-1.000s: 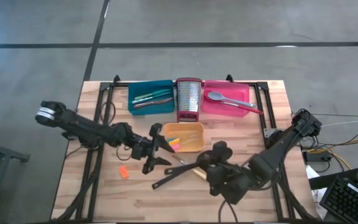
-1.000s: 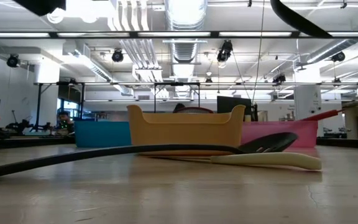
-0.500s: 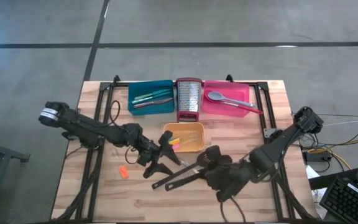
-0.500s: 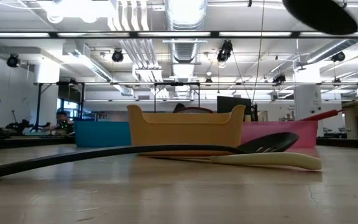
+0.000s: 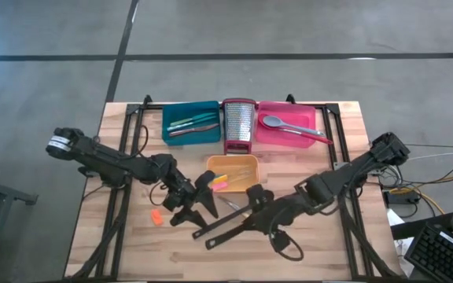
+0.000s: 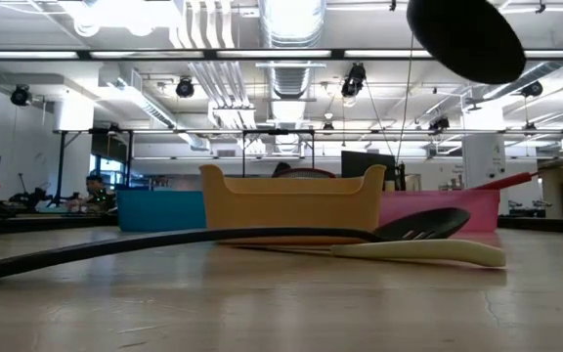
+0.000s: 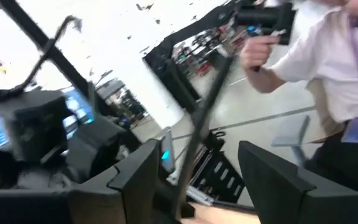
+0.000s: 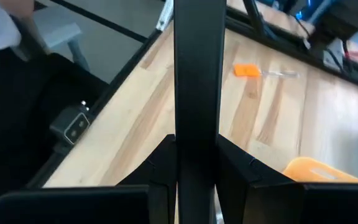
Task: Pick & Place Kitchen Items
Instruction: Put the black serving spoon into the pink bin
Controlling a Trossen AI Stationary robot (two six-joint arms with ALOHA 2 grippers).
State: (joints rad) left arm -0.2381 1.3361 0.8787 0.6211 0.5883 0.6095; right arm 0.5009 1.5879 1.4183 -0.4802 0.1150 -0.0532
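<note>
My right gripper [image 5: 252,214] is shut tight on the long black spoon [image 5: 230,230], up off the table in front of the orange tray [image 5: 233,163]. The handle [image 8: 197,93] runs straight out between my fingers. It's light, stiff & smooth, so I hold the middle or it tips. My left gripper [image 5: 201,201] hangs near, jaws wide, holding nothing.
</note>
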